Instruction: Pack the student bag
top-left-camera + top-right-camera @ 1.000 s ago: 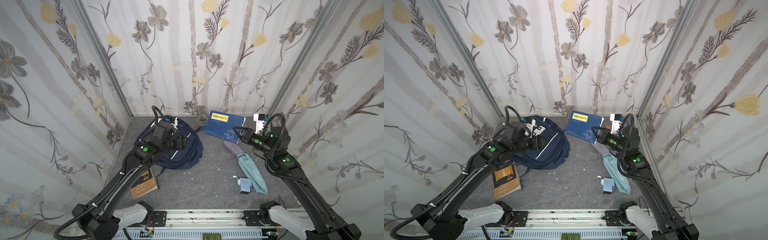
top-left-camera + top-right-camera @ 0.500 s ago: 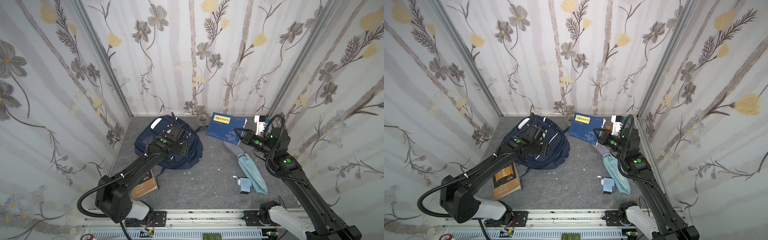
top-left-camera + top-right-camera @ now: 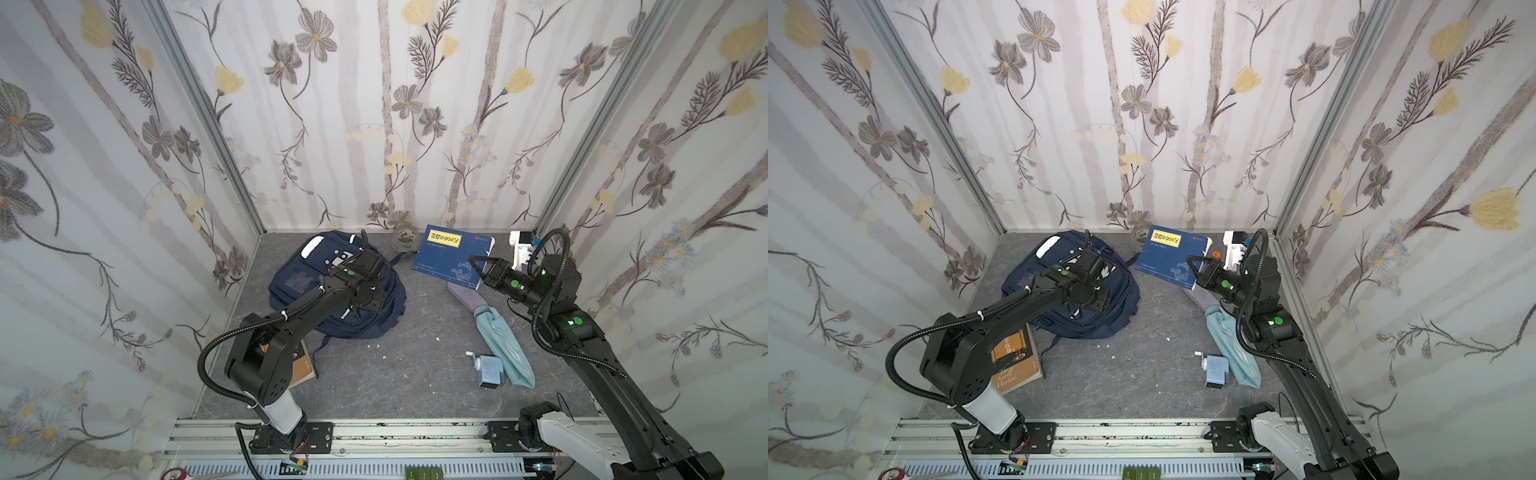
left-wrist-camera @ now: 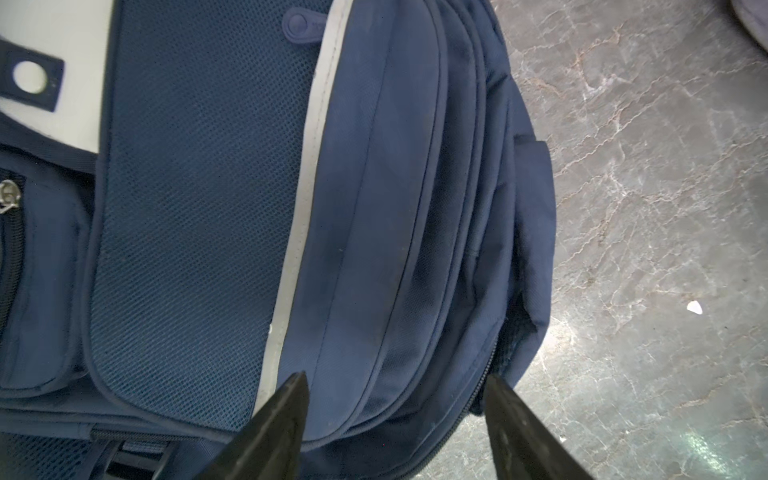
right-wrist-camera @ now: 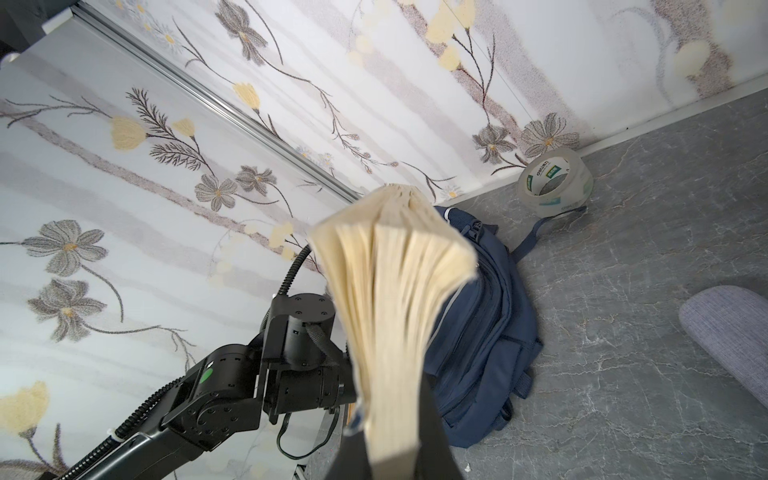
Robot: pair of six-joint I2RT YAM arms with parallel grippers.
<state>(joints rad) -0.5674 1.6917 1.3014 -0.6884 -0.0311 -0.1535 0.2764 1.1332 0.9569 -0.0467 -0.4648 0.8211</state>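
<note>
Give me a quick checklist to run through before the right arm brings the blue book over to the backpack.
1. Right gripper shut on the blue book: ok, pinched at one edge, with the pages fanning in the right wrist view.
2. Grip firm enough for a swing: cannot tell, since the hold is near one corner only.
3. Left gripper open and empty over the student bag: ok.
4. Bag opening ready for the book: cannot tell, as no open mouth shows in any view.
5. Way from book to bag: ok; only the tape roll is near it, by the back wall.
</note>
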